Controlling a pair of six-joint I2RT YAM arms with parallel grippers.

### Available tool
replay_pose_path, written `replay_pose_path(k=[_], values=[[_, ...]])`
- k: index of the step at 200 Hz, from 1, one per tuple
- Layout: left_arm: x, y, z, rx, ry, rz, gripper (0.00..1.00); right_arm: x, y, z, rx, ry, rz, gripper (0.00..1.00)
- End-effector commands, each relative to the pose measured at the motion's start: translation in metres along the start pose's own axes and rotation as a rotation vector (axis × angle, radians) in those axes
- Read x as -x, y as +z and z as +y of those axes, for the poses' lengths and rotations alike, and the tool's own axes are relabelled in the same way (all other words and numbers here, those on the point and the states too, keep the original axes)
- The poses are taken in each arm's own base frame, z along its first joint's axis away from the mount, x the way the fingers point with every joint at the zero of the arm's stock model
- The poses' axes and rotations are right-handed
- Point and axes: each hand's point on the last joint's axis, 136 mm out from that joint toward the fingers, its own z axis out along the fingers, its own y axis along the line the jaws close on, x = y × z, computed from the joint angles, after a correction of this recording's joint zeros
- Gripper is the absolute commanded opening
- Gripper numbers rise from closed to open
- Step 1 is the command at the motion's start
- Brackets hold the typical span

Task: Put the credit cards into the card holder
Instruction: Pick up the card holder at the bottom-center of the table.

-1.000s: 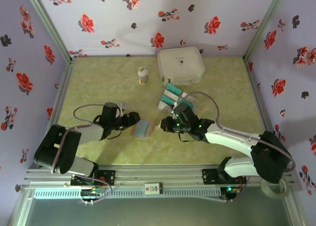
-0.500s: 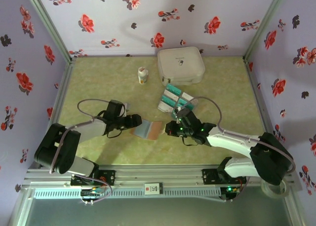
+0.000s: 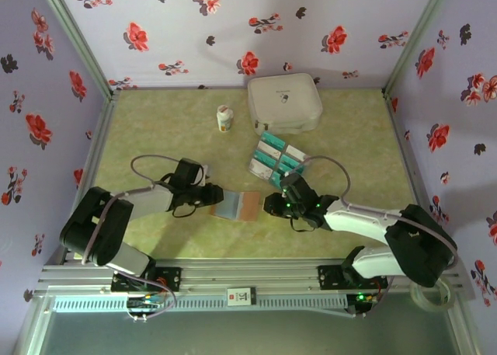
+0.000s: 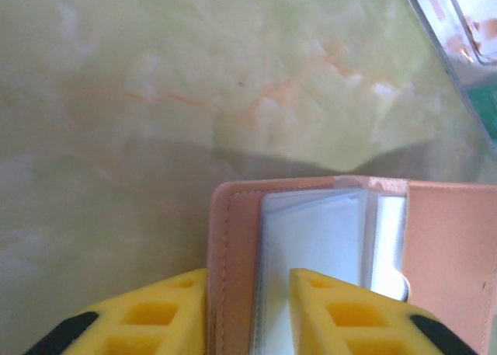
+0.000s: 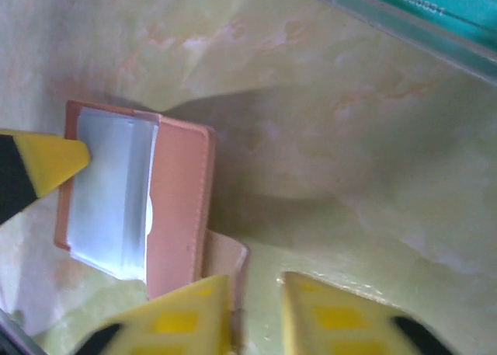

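Note:
The brown card holder (image 3: 239,206) lies spread open on the table, its light blue-grey pockets (image 4: 311,254) facing up. My left gripper (image 3: 216,197) is still partly open around its left cover and pockets, with yellow fingers (image 4: 163,312) on either side of the edge. At the holder's right side is my right gripper (image 3: 269,205), open. The loose brown flap (image 5: 229,266) rests against its left finger, and bare table shows between the flap and the other finger. The teal credit cards (image 3: 276,156) lie stacked in a clear tray behind the right gripper, and their edge (image 5: 419,9) appears in the right wrist view.
A big white rounded case (image 3: 284,102) sits at the back of the table, and a small white bottle (image 3: 225,119) stands to its left. Flowered walls close in three sides. The clear tray's rim (image 4: 446,29) is close beyond the holder.
The folded holder has been pulled open and now lies flat. My right gripper drew back to the right and down with the flap. The left gripper shifted slightly right.

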Motion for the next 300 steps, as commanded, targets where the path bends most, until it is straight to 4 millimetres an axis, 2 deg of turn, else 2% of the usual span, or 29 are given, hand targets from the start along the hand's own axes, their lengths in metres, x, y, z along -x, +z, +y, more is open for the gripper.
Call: replay_pose_path(k=[1,8,24,65,94,112,141,170,195,214,250,300], values=[[-0.006,-0.002,-0.011,-0.052,-0.010,0.019,0.24,0.005,-0.002,-0.010,-0.054,-0.019,-0.022,0.37],[-0.006,-0.003,-0.014,-0.059,-0.012,0.017,0.19,0.007,-0.006,-0.009,-0.057,-0.023,-0.028,0.41],[-0.006,-0.005,-0.017,-0.065,-0.014,0.013,0.11,0.011,-0.017,-0.004,-0.049,-0.023,-0.053,0.44],[-0.005,-0.008,-0.018,-0.056,-0.024,0.001,0.11,0.026,-0.059,0.012,-0.027,-0.046,-0.156,0.47],[-0.001,-0.012,-0.019,-0.045,-0.020,-0.013,0.11,0.031,-0.072,0.036,0.017,-0.073,-0.178,0.47],[-0.001,-0.013,-0.017,-0.030,-0.025,-0.011,0.12,0.031,-0.065,0.059,0.035,-0.116,-0.158,0.47],[-0.003,-0.012,-0.012,-0.011,-0.044,-0.002,0.13,0.017,-0.037,0.093,0.040,-0.203,-0.094,0.44],[-0.002,-0.014,-0.013,0.000,-0.037,-0.004,0.13,0.007,-0.001,0.101,0.059,-0.207,-0.041,0.38],[0.001,-0.017,-0.014,0.002,-0.033,-0.020,0.13,-0.003,0.027,0.089,0.026,-0.204,0.005,0.33],[0.002,-0.017,-0.014,0.001,-0.027,-0.028,0.13,-0.007,0.039,0.073,-0.013,-0.193,0.027,0.30],[0.002,-0.018,-0.012,0.005,-0.027,-0.040,0.13,-0.006,0.045,0.049,-0.020,-0.137,0.019,0.27],[0.003,-0.021,-0.011,0.011,-0.018,-0.065,0.14,-0.011,0.054,0.034,-0.042,-0.114,0.037,0.23]])
